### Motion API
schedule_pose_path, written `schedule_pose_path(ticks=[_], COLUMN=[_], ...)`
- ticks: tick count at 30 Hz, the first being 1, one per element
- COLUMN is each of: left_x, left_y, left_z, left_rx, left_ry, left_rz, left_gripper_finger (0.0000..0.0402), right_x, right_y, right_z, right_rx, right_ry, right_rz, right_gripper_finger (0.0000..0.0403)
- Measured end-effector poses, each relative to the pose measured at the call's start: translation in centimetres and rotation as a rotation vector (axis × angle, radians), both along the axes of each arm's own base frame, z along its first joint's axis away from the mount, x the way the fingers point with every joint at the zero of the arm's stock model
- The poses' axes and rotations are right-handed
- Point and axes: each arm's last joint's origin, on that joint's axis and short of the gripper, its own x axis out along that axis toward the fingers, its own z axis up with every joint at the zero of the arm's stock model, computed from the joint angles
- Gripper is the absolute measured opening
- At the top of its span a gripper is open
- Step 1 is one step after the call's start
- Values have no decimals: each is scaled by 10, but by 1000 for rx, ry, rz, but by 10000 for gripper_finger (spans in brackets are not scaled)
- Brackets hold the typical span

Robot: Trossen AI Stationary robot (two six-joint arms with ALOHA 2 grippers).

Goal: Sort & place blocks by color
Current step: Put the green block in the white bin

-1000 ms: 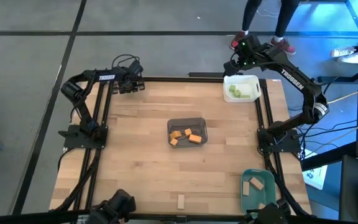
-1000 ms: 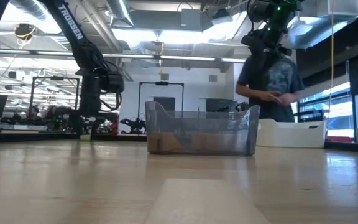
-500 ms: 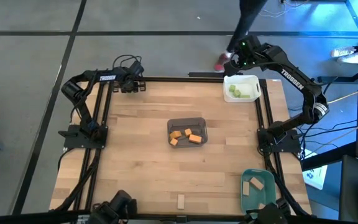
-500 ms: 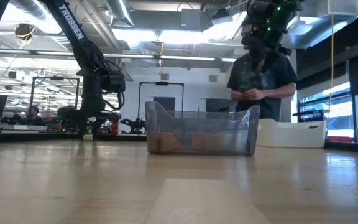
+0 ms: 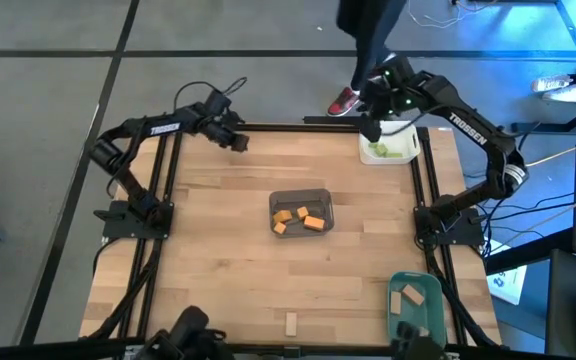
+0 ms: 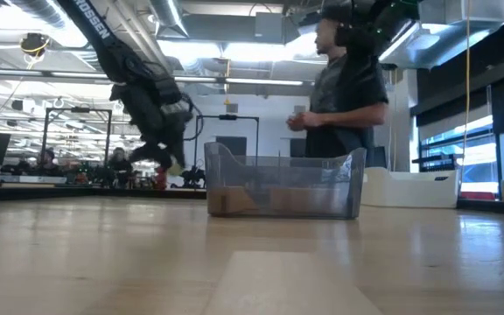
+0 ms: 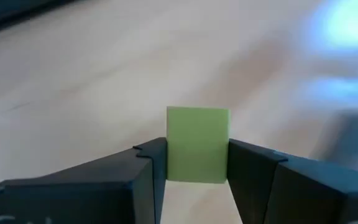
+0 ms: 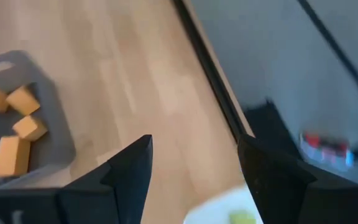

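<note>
A matt green wooden block (image 7: pixel 197 144) sits between smooth black plastic fingers (image 7: pixel 257 168) over the pale wood-grain table (image 5: pixel 218 240).

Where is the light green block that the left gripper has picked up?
The light green block sits clamped between the left gripper fingers, above the table's far left edge in the high view, left of the grey tray.

grey tray (image 5: pixel 323 196), white tray (image 5: pixel 410 152), green tray (image 5: pixel 434 289), person (image 6: pixel 348 96)

Bright overhead lighting, blue glare at one corner, both wrist views blurred.
</note>
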Motion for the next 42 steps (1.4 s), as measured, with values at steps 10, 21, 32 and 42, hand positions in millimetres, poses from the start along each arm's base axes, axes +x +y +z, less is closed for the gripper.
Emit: schedule_pose_path(ticks=[10,21,32,42], left_x=[39,75,85,93], left_y=[-22,-47,-46,-52], left_z=[31,54,75,87], left_rx=[98,90,144,147], left_ry=[-405,-616,-657,-691], left_rz=[-423,-588,-619,-673], left_gripper_finger=[110,110,110,110], right_x=[57,130,159,160], right_y=[14,44,68,68], right_z=[-8,-38,-48,-47], right_rx=[-231,-376,-413,-410], right_ry=[-87,-187,-249,-276], right_rz=[410,736,823,839], right_gripper_finger=[234,216,207,208])
